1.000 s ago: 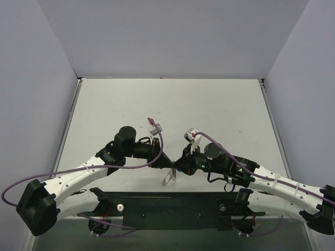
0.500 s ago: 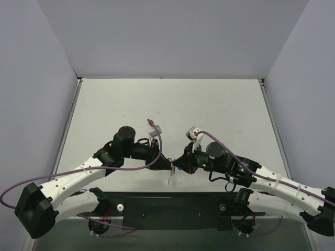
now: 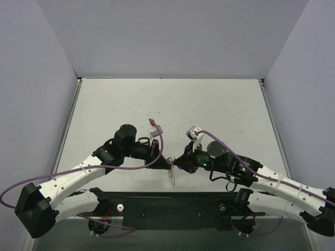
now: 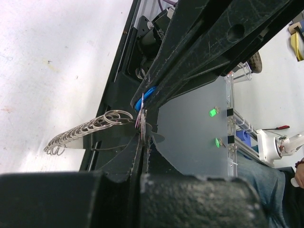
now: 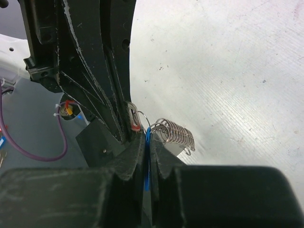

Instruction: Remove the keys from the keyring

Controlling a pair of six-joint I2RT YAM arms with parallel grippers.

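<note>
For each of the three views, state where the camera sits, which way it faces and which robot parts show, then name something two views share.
Top external: above and behind the arm bases, facing down on the table; both arms show, left gripper beside right gripper.
Left wrist: on that wrist, looking along its own shut fingers toward the right gripper.
Right wrist: on that wrist, looking along its own fingers at the blue-headed key.
Shared: both wrist views show the silver chain.
</note>
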